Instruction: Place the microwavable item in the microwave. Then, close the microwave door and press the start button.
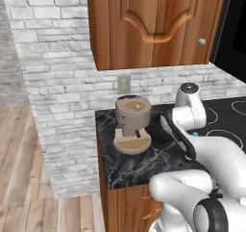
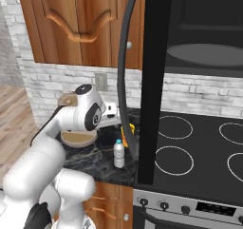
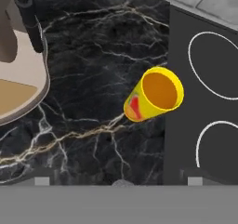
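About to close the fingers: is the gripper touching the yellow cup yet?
Apart. In the hand view the yellow cup stands on bare marble counter, well above the fingers at the bottom.

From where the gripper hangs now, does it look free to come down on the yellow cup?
Probably yes. In the hand view the yellow cup stands alone on bare counter, apart from the coffee machine; nothing lies between. The bottle stands nearby and might crowd the approach.

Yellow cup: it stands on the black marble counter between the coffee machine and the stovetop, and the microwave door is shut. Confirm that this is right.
One thing is wrong: the microwave door is open, swung out over the stovetop, as the right base view shows. The rest holds: the yellow cup stands on the black marble counter between the coffee machine and the stovetop.
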